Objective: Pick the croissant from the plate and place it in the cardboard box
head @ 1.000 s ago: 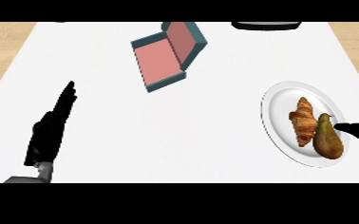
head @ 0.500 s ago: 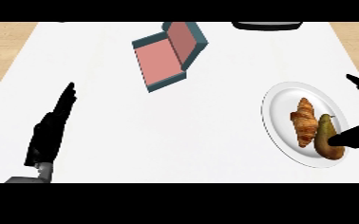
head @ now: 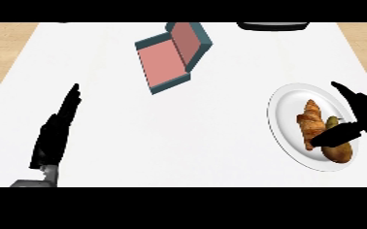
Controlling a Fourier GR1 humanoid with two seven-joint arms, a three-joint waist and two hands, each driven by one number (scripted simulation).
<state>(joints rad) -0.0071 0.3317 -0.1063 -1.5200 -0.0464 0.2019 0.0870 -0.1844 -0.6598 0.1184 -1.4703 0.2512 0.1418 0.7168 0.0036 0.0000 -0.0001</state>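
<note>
While the right hand [head: 342, 132] hovers spread over the plate [head: 287, 106] at 3 o'clock, thumb across the pear [head: 338, 148], centre it on the croissant [head: 311, 122] instead. Left hand [head: 56, 133] rests straight-fingered at 8 o'clock. Cardboard box [head: 168, 60] waits at 12 o'clock on the table [head: 179, 136].

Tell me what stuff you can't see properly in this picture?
- Right hand: mostly cut off by the head view's right edge.
- Pear: partly hidden under that hand.
- Dark object at the counter's far edge: cut off by the top band, so I can't tell what it is.
</note>
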